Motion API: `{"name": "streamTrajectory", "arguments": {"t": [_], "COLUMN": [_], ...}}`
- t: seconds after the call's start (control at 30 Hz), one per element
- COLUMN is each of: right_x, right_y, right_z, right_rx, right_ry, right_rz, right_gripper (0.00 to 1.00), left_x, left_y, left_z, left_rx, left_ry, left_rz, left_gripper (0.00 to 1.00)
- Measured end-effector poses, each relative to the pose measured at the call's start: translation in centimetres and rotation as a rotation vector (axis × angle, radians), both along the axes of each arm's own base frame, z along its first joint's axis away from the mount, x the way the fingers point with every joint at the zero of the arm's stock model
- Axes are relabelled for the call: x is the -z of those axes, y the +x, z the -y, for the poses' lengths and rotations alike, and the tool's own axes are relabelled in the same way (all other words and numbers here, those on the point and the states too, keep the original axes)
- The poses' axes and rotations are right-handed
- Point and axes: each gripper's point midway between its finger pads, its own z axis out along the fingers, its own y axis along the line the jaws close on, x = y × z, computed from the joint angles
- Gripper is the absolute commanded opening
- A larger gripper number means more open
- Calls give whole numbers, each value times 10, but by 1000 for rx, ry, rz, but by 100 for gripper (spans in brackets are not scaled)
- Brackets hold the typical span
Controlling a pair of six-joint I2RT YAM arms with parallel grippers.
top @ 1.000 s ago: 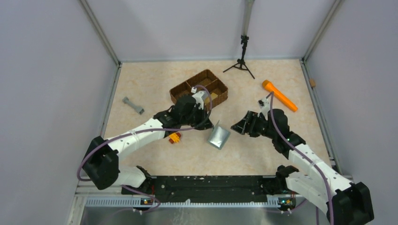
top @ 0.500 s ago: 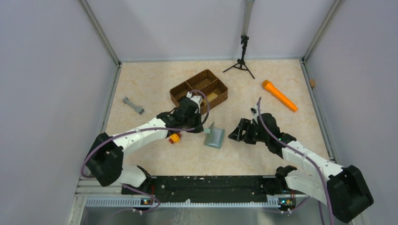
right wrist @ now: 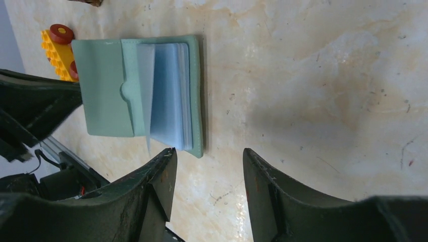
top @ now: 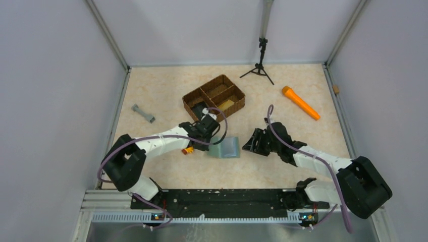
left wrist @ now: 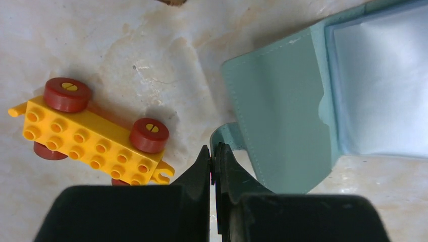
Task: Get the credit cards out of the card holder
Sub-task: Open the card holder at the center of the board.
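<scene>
Lying open and flat, inner side up, the grey-green folding card holder point(top: 225, 147) sits near the middle of the pale marbled table top point(top: 287, 85), between your 2 arms. Its pale blue-clear pocket leaves point(right wrist: 169, 91) are slightly fanned on the right half, with a plain flap on the left half. No credit cards can be made out; whether any sit inside the pockets, these views do not tell.

Left gripper point(left wrist: 214, 157): jaws pressed together, pinching the holder's small tab point(left wrist: 225, 136) at its left edge. That anchors the holder. Right gripper point(right wrist: 209, 155): jaws apart at a middling width, nothing between them, low over the table just beside the holder's right edge.

Step, by my reading: the holder is opened and pinned, and extraction has not yet begun. Your next move likely calls for the right fingers to find the open side of a pocket, catch a card's edge and draw it away from the left pinch. The leaves look thin, so expect them to lift with the card.

Edges and room:
- A yellow toy brick car with red wheels point(left wrist: 91, 136) lies just beside the left fingers, apart from the holder.
- A brown woven 3-part basket point(top: 214, 96) stands beyond the left wrist.
- An orange torch-like cylinder point(top: 300, 102) and a black tripod point(top: 260, 63) are well apart, on the far side.
- Open table shows on the holder's near side, so pull that way.
</scene>
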Motion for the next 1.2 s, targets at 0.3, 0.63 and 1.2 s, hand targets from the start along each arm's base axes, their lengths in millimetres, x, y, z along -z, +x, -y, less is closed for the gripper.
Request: {"name": "streamTrajectory", "arguments": {"t": [0.3,0.63,1.2], "right_x": [20,19,-1], "right_y": [0,7,8], "right_z": [-10,-30,-62], "right_rx": [-14,-76,-115], "right_ry": [-10,43,272], "right_rz": [-53,-55,-57], "right_gripper": [49,45,4], "left_x": [22,21,24], "left_y": [-13,-11,-21], "left_z": [-7,-6,5], "left_rx": [72,81,129], "left_ry": [279,283,204], "left_rz": [10,15,-16], "left_gripper": [0,0,0]}}
